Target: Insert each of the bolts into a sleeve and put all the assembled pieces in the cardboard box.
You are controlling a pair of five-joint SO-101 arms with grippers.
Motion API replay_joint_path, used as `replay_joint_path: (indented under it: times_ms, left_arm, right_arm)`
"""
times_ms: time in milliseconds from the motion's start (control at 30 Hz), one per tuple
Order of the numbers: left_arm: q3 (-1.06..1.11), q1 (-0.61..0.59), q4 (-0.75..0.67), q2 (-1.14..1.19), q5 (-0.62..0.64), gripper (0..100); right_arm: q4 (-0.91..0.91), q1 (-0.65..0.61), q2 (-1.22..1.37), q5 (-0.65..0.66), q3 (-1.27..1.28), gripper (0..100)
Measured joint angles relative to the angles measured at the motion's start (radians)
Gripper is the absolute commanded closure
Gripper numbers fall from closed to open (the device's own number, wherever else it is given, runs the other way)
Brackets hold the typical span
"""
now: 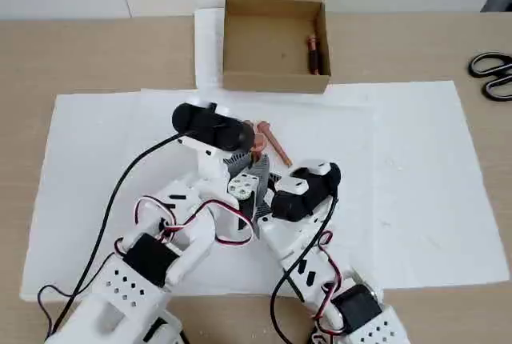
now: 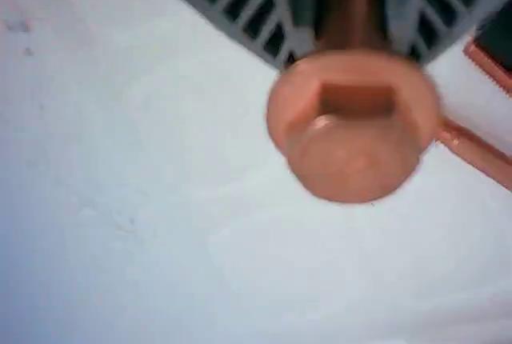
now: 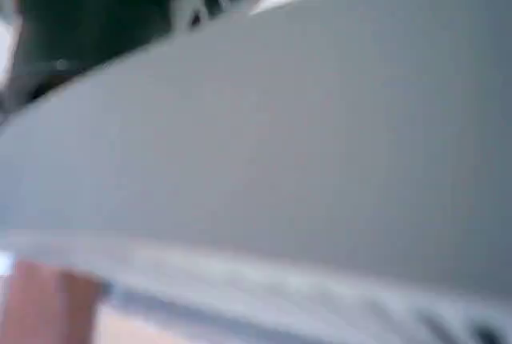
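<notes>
Reader: Bolt (image 2: 352,132) in the left wrist view: how does it look?

Legend: Copper-pink, matte finish. A round flanged head faces the camera, with a rectangular recess in its face. The shaft runs away behind the head.

Reader: What holds it?

Legend: Left gripper (image 2: 352,4), clenched on the shaft. Its grey ribbed fingers (image 2: 240,8) stand on either side. The bolt is held over the white paper sheet (image 1: 416,168), near mid-sheet in the high view.

Reader: And the other tool?

Legend: Right gripper (image 1: 254,178) sits just beside the left one. Whether it is clenched or released cannot be told. The right wrist view gives a close grey surface and a copper-coloured patch (image 3: 44,304), too blurred to name.

Reader: Remaining pieces?

Legend: Second bolt (image 1: 278,146), same colour, lies flat on the sheet just beside the grippers, on the side toward the box. Cardboard box (image 1: 274,82), open-topped, stands at the sheet's far edge. One assembled piece (image 1: 314,54), with a copper head and a darker body, lies inside along the wall on the robot's right. Scissors (image 1: 492,74) rest on the bare table (image 1: 80,48), well apart.
</notes>
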Motion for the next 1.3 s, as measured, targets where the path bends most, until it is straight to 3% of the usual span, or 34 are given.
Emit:
replay_joint_path:
  times_ms: [267,500,733,933,1133,1300]
  left_arm:
    - [-0.006,0.002,0.029,0.000,-0.002,99]
    - [-0.006,0.002,0.035,0.000,-0.002,89]
    - [-0.006,-0.005,0.037,0.002,-0.006,88]
    - [-0.095,-0.015,0.180,-0.043,-0.071,88]
    - [-0.224,-0.138,0.341,-0.123,-0.087,88]
    - [-0.230,-0.384,0.379,-0.190,-0.089,88]
  right_arm:
    - [0.000,0.000,0.000,0.000,0.000,99.5]
    - [0.000,0.000,0.000,0.000,0.000,99.5]
    - [0.000,0.005,0.000,0.000,0.000,99.5]
    - [0.000,0.020,0.000,0.000,0.000,99.5]
    - [0.000,0.054,0.000,0.000,0.000,99.5]
    - [0.005,0.109,0.000,0.000,0.000,99.5]
